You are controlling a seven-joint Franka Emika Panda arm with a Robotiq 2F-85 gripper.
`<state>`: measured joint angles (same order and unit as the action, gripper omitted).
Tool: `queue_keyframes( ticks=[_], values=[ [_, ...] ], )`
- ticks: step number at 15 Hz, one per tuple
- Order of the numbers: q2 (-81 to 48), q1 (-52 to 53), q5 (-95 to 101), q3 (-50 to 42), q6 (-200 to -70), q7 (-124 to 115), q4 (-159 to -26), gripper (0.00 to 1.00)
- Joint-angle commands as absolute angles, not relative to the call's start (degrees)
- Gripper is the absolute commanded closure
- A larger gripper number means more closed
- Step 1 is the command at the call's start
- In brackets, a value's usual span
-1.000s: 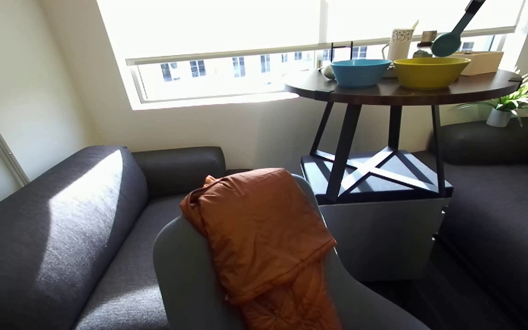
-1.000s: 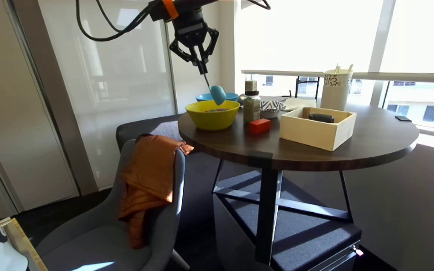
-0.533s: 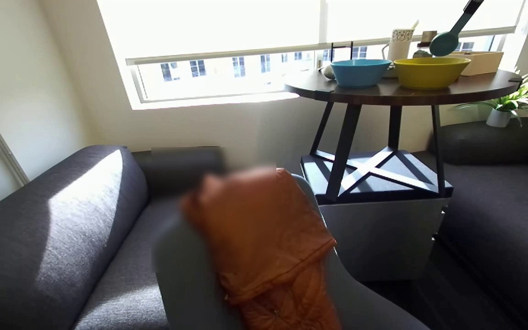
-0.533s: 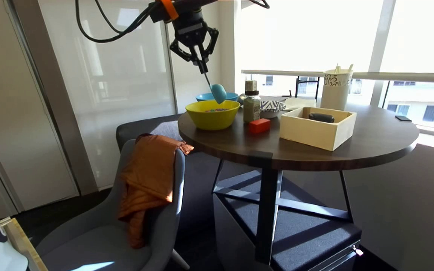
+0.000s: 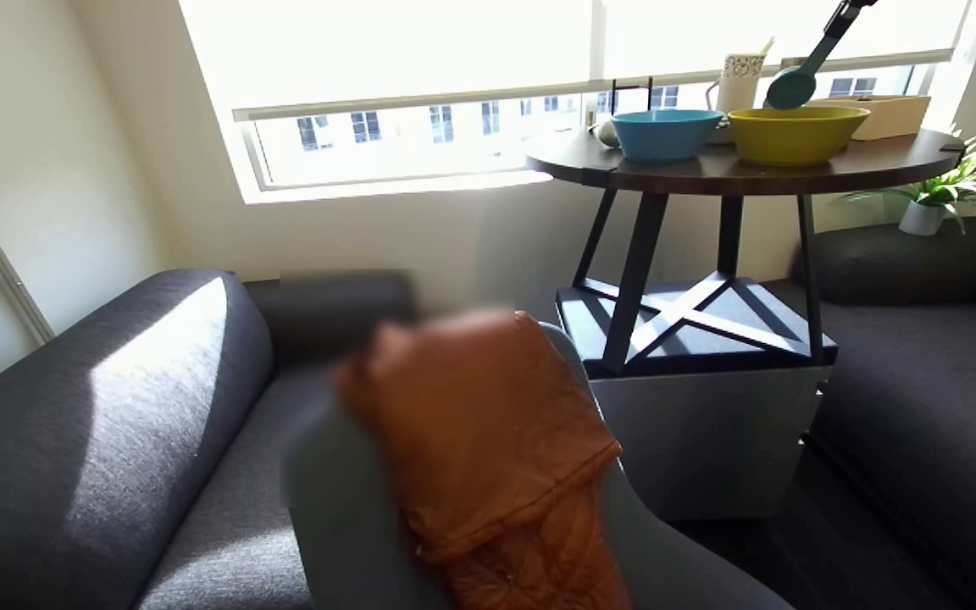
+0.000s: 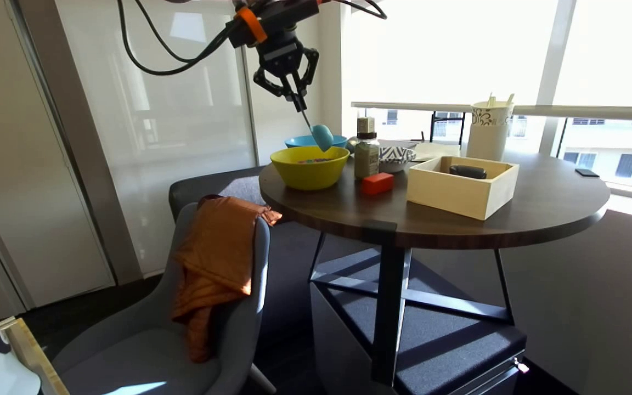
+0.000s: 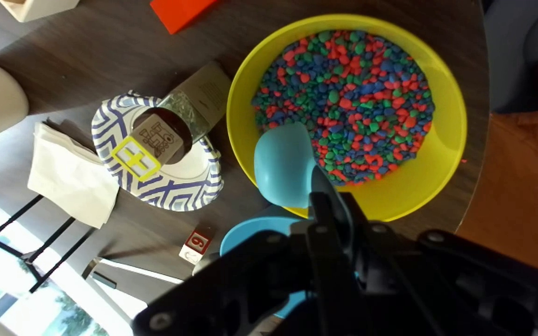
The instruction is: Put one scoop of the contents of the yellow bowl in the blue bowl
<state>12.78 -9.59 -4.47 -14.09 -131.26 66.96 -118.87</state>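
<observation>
My gripper [image 6: 298, 102] pinches the scoop [image 7: 284, 163], tilted above the yellow bowl [image 7: 451, 135] of coloured bits [image 7: 348, 102], blue bowl [image 5: 666, 140] just beside; I can't tell if it's loaded.

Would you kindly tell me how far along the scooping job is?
Done: the end effector grips the spoon. In hand: the spoon hangs over the yellow bowl of colored bits; none show on its visible side, so its load is unclear. Left, it seems: tipping a scoop into the blue bowl, whose inside is mostly hidden.
</observation>
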Motion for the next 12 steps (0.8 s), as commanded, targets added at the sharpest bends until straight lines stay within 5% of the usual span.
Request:
queue_keyframes(
  ticks=[1, 7, 12],
  values=[
    [11.71, -9.76, 0.70, -13.56, -134.76, 64.84, -119.84, 0.98],
    [10.64, -10.03, 7.88, -12.99, -137.74, 61.36, -121.89, 0.98],
    [10.09, -9.28, 10.20, -11.96, -126.60, 58.30, -121.07, 0.98]
  ],
)
